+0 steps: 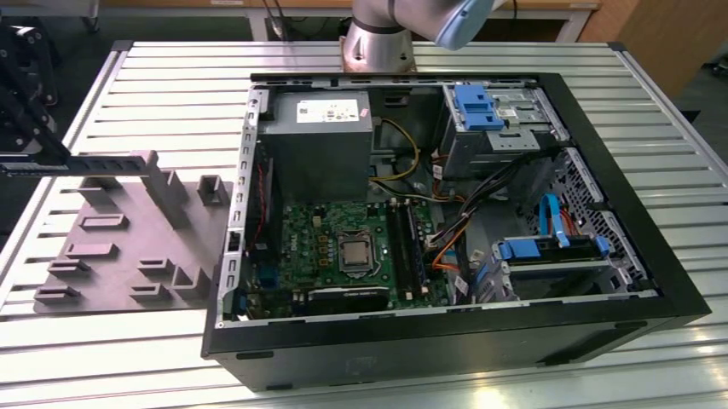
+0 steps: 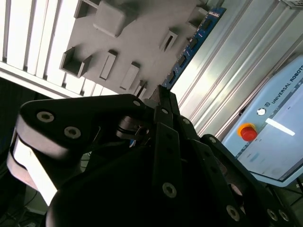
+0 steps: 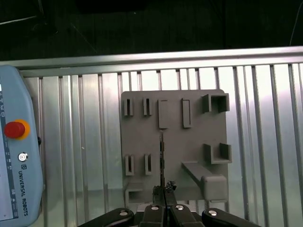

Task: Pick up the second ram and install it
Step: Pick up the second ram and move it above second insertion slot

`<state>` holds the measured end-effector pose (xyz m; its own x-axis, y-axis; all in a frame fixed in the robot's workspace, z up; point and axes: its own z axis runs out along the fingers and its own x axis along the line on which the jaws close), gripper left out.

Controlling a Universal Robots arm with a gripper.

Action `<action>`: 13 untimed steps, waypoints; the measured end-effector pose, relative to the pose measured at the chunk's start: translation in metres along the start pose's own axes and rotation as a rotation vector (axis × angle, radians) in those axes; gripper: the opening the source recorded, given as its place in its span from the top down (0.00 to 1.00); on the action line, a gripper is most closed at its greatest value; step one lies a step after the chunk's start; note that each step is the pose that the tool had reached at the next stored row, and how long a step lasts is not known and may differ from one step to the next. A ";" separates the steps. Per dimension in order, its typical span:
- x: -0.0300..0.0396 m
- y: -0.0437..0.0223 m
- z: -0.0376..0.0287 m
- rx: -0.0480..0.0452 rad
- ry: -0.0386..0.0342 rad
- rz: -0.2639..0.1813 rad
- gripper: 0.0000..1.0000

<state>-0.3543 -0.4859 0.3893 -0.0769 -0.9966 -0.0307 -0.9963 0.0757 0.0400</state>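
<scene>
Second ram (image 1: 108, 161) in the grip of the tool (image 3: 164, 193), above grey fixture plate (image 1: 114, 234).

A slatted metal table (image 1: 170, 77) stands on dark floor (image 3: 189, 28).

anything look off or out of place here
Nothing stands out. The gripper is shut on the ram stick, holding it level over the grey holder on the slatted table. The open computer case lies beside it, with nothing spilled or visibly broken.
</scene>
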 end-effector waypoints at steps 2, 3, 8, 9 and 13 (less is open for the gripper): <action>-0.0003 -0.0039 -0.0002 0.0000 0.0000 0.000 0.88; -0.0004 -0.0058 -0.0002 0.0000 0.0000 0.000 0.88; -0.0011 -0.0145 -0.0005 0.0000 0.0000 0.000 0.88; -0.0012 -0.0160 -0.0006 0.0000 0.0000 0.000 0.88; -0.0017 -0.0221 -0.0008 0.0000 0.0000 0.000 0.88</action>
<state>-0.3321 -0.4859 0.3893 -0.0769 -0.9966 -0.0307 -0.9963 0.0756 0.0400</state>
